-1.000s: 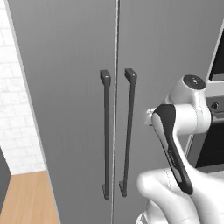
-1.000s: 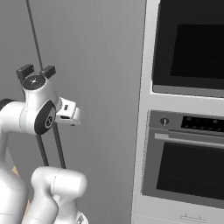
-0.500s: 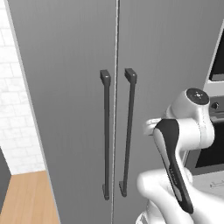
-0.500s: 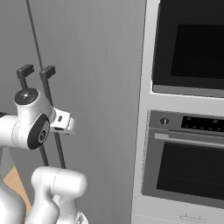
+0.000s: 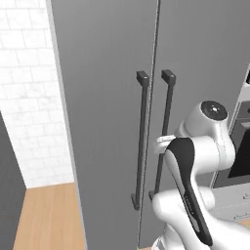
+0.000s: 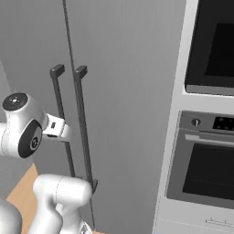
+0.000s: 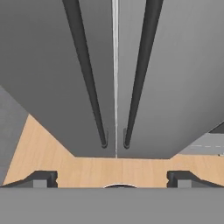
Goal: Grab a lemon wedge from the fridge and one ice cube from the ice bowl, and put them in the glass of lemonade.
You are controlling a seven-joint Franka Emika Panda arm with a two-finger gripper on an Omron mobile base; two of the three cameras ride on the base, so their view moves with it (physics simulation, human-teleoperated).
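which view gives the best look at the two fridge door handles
The left base view: both fridge handles run top to bottom there, shut doors around them, though the arm covers part of the right one. The right base view shows them with the arm crossing the left bar. The hand view catches their lower ends, foreshortened.

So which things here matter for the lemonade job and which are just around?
For the job:
fridge, doors shut
its two bar handles
hand, open, empty

Just around:
oven
white brick wall
wood floor
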